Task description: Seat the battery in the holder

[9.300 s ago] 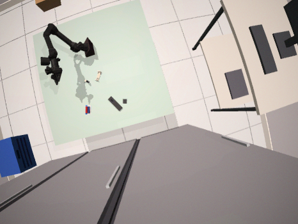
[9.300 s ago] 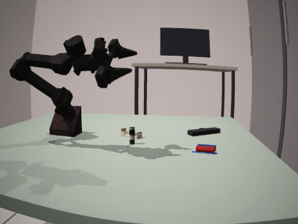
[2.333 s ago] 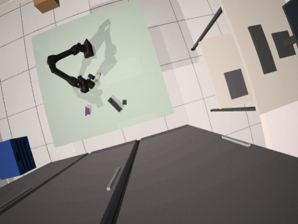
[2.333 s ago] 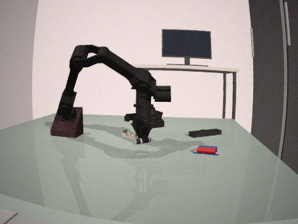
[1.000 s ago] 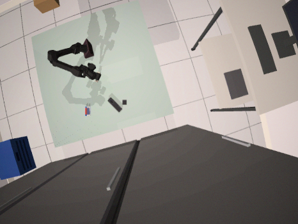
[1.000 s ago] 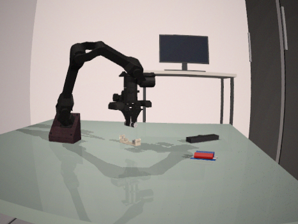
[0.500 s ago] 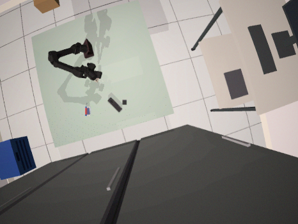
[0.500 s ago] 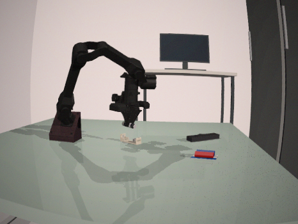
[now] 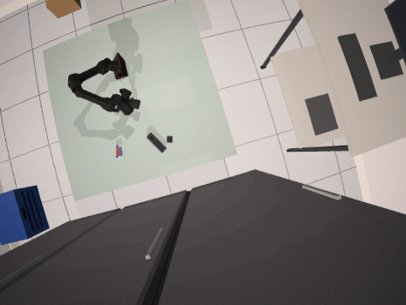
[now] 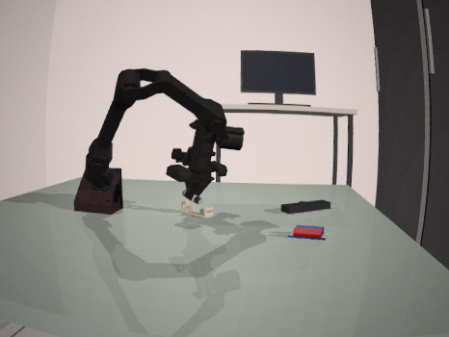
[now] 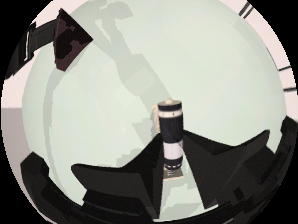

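My gripper (image 10: 192,194) (image 11: 170,135) is shut on the battery (image 10: 198,200) (image 11: 171,127), a dark cylinder with pale bands. In the wrist view its terminal nub points up the picture and its flat end down. The cream holder (image 10: 208,212) (image 11: 173,176) stands on the table right under the battery. In the exterior view the battery is tilted, low over the holder, partly hidden by the fingers. In the wrist view the coil spring shows just past the flat end, and the battery covers most of the holder. Whether they touch, I cannot tell. The top view hides the holder behind the arm.
A long black block (image 9: 156,142) (image 10: 305,207) lies to the right on the table in the exterior view. A small black cube (image 9: 170,139) is beside it. A red and blue object (image 9: 118,151) (image 10: 308,232) lies nearer. The arm's dark red base (image 10: 98,199) (image 11: 70,45) stands at the left.
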`<state>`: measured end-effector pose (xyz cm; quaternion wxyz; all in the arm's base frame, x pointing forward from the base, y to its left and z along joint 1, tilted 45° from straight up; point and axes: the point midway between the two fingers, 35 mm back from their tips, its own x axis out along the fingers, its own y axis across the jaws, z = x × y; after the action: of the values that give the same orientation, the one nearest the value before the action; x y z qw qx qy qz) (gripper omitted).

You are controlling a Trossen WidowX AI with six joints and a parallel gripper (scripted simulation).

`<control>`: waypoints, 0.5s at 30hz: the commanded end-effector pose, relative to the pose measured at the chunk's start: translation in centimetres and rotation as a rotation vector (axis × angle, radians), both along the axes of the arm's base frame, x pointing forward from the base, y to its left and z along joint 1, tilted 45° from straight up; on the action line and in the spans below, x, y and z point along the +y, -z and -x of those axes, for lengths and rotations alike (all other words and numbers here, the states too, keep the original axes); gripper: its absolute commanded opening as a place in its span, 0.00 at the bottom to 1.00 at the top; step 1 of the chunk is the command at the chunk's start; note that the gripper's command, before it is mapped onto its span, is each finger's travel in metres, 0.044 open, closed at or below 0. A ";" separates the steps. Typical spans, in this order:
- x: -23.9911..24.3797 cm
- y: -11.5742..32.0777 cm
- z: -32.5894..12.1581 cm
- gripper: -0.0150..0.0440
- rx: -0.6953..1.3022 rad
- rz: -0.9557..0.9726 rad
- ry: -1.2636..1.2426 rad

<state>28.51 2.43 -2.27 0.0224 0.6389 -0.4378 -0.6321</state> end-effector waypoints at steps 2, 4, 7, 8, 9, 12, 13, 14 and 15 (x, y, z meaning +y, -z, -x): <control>-0.4 0.2 -0.2 0.36 0.034 -0.027 0.032; -0.5 0.3 -0.3 0.36 0.048 -0.038 0.045; -0.7 0.4 -0.4 0.36 0.069 -0.054 0.064; -0.8 0.4 -0.4 0.36 0.076 -0.060 0.070; -0.8 0.4 -0.5 0.36 0.082 -0.065 0.077; -1.0 0.5 -0.6 0.36 0.102 -0.082 0.095; -1.1 0.6 -0.6 0.36 0.108 -0.087 0.101; -1.2 0.6 -0.7 0.36 0.114 -0.092 0.107; -1.2 0.6 -0.7 0.36 0.120 -0.097 0.113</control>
<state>29.09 1.43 -2.77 -0.0094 0.5873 -0.4409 -0.6787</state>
